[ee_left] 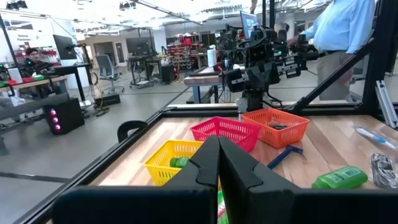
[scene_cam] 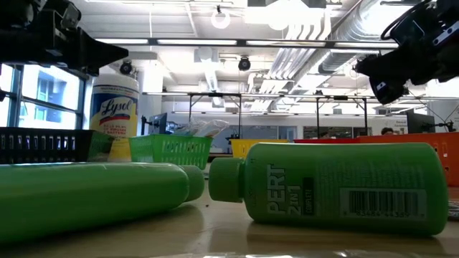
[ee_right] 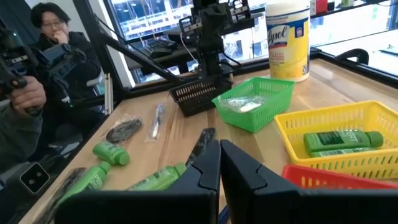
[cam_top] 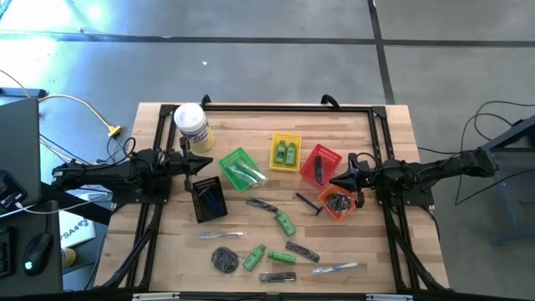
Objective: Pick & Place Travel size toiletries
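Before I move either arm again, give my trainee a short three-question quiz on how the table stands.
1. True or false: the yellow basket holds two green bottles.
2. Which basket lies nearest the right tool? A) black basket B) orange basket C) green basket
3. Fill in: the purple razor lies on the bare ____, outside every basket.

Key: 1 true; 2 B; 3 table. Both tools are shut and hold nothing; the left tool hangs between the wipes jar and the black basket.
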Controlling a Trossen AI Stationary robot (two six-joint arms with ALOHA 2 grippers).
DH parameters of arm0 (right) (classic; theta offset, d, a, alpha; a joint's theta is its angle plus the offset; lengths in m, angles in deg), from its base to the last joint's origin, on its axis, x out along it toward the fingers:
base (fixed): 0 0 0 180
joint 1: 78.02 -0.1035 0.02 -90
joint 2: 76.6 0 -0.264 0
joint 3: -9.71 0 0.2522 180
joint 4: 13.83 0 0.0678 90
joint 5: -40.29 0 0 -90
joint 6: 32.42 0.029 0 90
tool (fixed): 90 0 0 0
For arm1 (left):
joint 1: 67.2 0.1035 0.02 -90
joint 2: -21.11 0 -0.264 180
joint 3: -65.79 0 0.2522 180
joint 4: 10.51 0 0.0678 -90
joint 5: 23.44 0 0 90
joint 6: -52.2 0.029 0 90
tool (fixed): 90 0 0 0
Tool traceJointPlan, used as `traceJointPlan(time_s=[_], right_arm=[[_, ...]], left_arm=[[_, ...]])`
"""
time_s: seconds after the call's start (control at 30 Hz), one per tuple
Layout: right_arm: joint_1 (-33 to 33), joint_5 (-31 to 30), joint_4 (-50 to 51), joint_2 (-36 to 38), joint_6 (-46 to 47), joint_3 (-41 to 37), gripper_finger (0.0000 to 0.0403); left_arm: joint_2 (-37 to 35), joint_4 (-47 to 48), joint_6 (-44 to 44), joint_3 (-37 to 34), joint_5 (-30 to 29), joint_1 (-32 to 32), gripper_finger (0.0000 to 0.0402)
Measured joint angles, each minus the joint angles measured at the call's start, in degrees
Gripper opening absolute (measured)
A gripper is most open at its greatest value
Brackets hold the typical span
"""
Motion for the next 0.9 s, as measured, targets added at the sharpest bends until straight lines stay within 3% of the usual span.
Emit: traceJointPlan(time_s=[0.9], right_arm=[[0.0, 0.2, -12.6, -4.7, 0.0, 0.0, 0.0004]], left_arm=[[0.0, 2.0, 0.0, 0.0, 0.0, 0.0, 0.0]])
